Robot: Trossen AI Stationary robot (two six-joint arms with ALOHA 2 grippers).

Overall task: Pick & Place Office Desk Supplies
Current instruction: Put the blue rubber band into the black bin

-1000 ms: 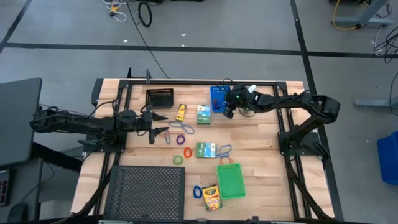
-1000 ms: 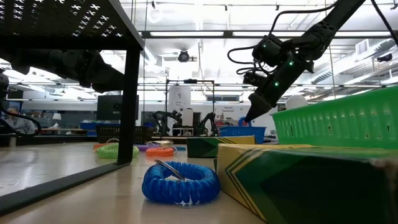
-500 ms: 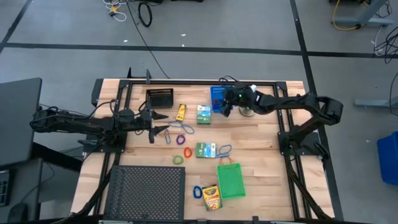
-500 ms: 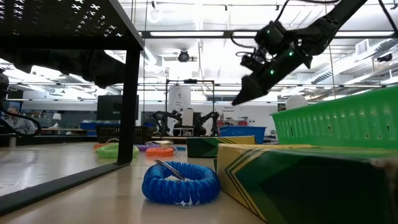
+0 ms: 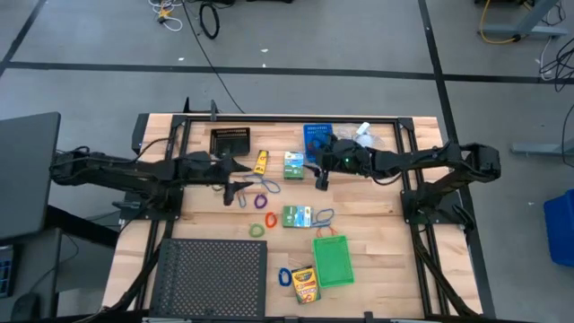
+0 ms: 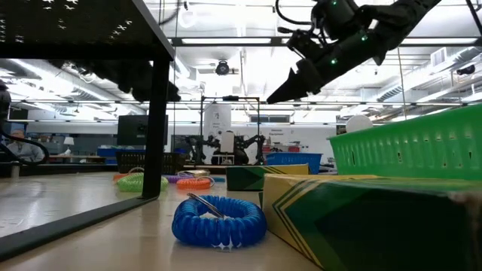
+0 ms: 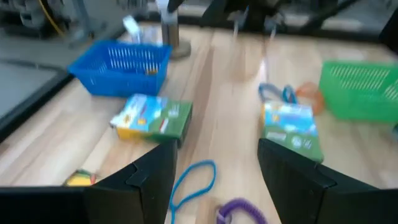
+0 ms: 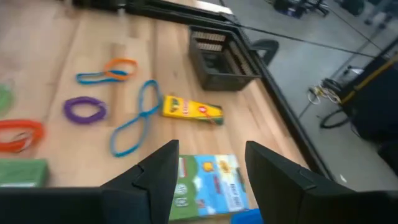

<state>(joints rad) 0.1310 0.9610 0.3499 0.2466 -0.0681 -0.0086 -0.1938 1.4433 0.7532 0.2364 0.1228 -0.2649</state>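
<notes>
A wooden table point(image 5: 377, 224) carries bins, boxes, loops, and a mesh tray point(image 5: 211, 278) at lower left.

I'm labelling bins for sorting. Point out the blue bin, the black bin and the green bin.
blue bin point(image 5: 315, 137), high view, its mesh floor.
black bin point(image 5: 230, 142), high view, its middle.
green bin point(image 5: 334, 261), high view, its floor.

My right gripper point(image 5: 320, 178) hangs above the table's middle, arm stretched in from the right, fingers parted, empty. My left gripper point(image 5: 235, 187) reaches in from the left, fingers apart, empty.
</notes>
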